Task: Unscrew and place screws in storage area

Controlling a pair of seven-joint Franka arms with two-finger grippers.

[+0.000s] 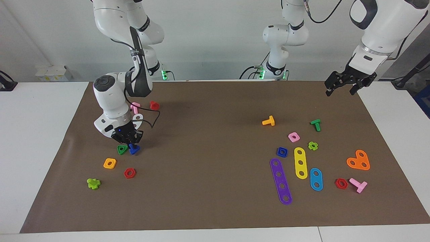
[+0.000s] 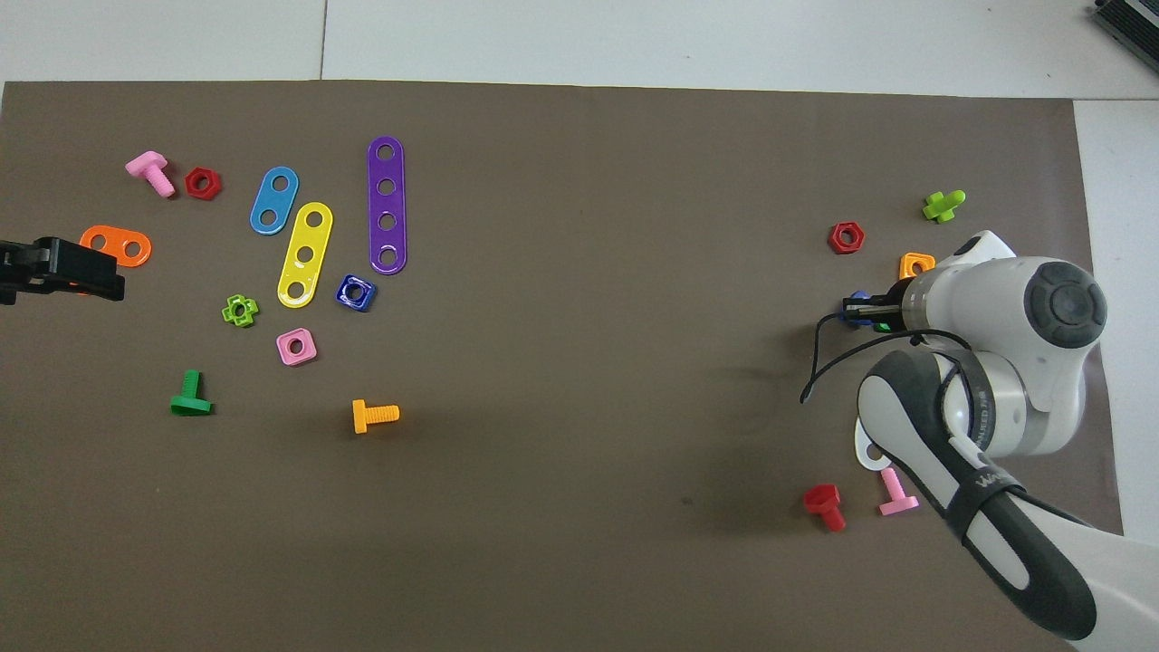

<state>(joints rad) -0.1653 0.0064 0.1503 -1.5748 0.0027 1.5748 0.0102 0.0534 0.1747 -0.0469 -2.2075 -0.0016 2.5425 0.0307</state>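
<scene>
I have the blue screw [image 1: 134, 149] pinched tight in my right gripper [image 1: 128, 138], low over the mat just beside the green triangle nut [image 1: 122, 149]. Next I let go gently here. My left gripper [image 1: 347, 84] waits, open

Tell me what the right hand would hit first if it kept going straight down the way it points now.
Probably the brown mat: the right hand points down, shut on the blue screw, right beside the green triangular nut.
</scene>
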